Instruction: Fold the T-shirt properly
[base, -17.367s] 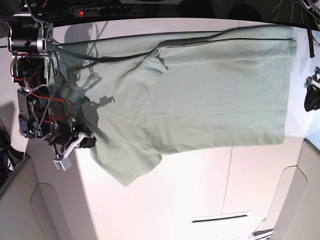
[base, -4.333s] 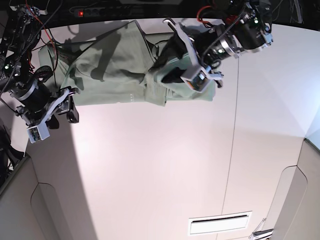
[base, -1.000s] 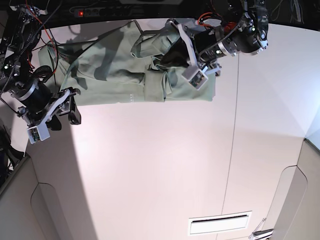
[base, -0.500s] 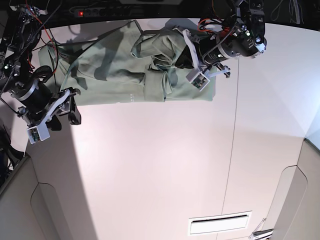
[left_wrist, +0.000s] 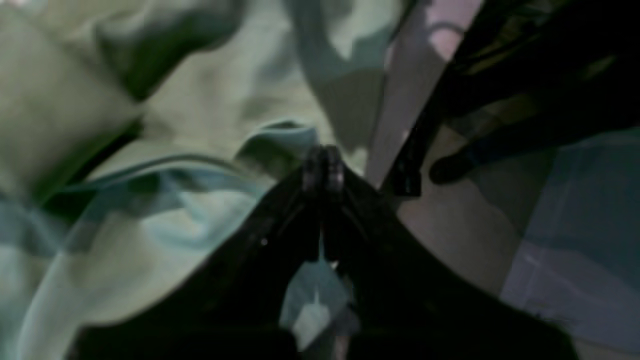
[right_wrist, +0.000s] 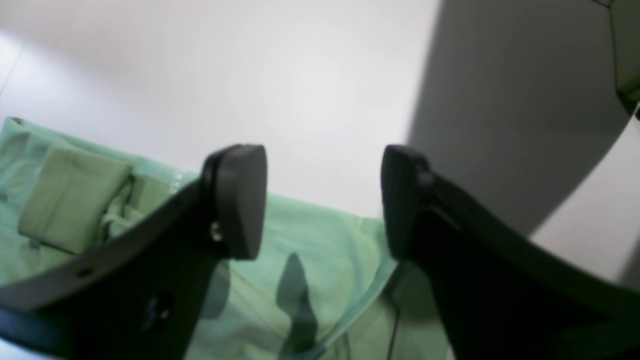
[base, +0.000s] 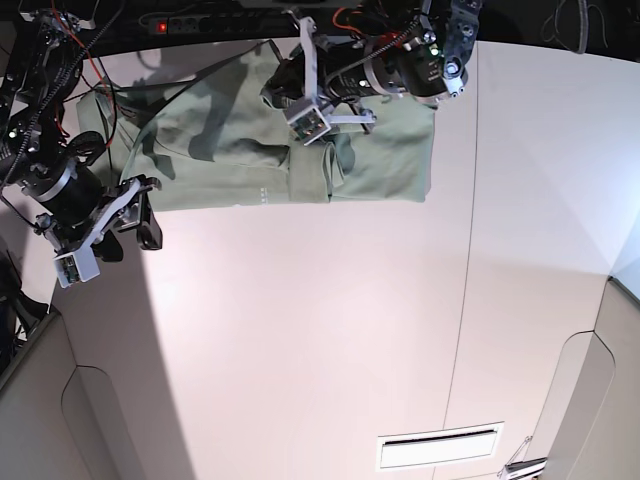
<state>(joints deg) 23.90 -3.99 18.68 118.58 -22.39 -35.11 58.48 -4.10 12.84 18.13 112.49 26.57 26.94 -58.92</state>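
T-shirt: the pale green T-shirt (base: 230, 150) lies partly folded in a broad band along the far edge of the white table (base: 330, 330), rumpled through the middle, with one doubled layer ending in a straight edge on the side nearer my left arm.

Fabric close up: my left wrist view shows soft ridges and a curled hem of the T-shirt (left_wrist: 165, 135), blurred and dim; my right wrist view shows a flat stretch of it (right_wrist: 310, 280) with a small folded block of cloth off to one side.

Left gripper: my left gripper (base: 300, 100) hangs over the middle of the T-shirt near its far edge. In the wrist view the tips (left_wrist: 324, 170) are pressed together. A fold of cloth rises right at them, but the picture is too blurred for me to say whether any of it is pinched.

Right gripper: my right gripper (base: 140, 215) hovers at the near edge of the T-shirt, at the end beside my right arm. The two black fingers (right_wrist: 240, 200) stand wide apart with nothing between them; bare table and the edge of the T-shirt show through the gap.

Table: the white surface (right_wrist: 320, 75) runs bare from the shirt's near edge toward the camera, crossed by a thin seam (base: 465, 300).

Background: a power strip (base: 200, 22) with a lit red switch sits behind the table's far edge, with cables trailing around my right arm (base: 60, 170).
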